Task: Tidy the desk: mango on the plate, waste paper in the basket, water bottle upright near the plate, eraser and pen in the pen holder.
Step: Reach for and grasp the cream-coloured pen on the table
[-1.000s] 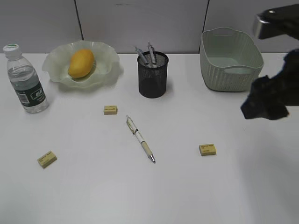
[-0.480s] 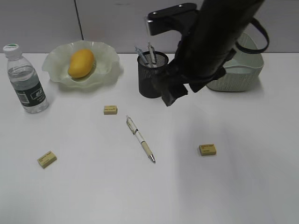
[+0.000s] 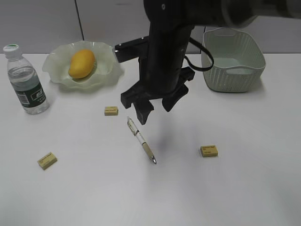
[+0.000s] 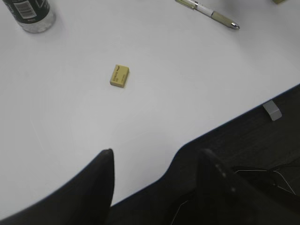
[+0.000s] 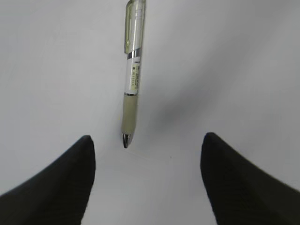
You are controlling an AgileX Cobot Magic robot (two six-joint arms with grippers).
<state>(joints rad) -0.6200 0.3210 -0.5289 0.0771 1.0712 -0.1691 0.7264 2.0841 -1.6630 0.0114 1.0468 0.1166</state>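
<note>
My right gripper (image 3: 156,109) hangs open well above the desk (image 3: 225,188), over the upper end of the pen (image 3: 141,140). In the right wrist view the pen (image 5: 131,79) lies ahead of the open gripper (image 5: 147,143), its tip toward the jaws. Three yellow erasers (image 3: 111,110) (image 3: 47,160) (image 3: 209,150) lie loose. The mango (image 3: 82,63) sits on the plate (image 3: 109,70). The water bottle (image 3: 26,80) stands upright left of it. My left gripper (image 4: 157,157) is open and empty over the desk's front edge, short of an eraser (image 4: 120,76). The arm hides the pen holder. No waste paper shows.
The basket (image 3: 233,59) stands at the back right. A grey partition wall runs behind the desk. In the left wrist view the desk's front edge (image 4: 234,122) drops to a dark floor with cables.
The right arm swept from the far right near the basket leftward across the pen holder and now hangs over the pen. Nothing on the desk has moved.
</note>
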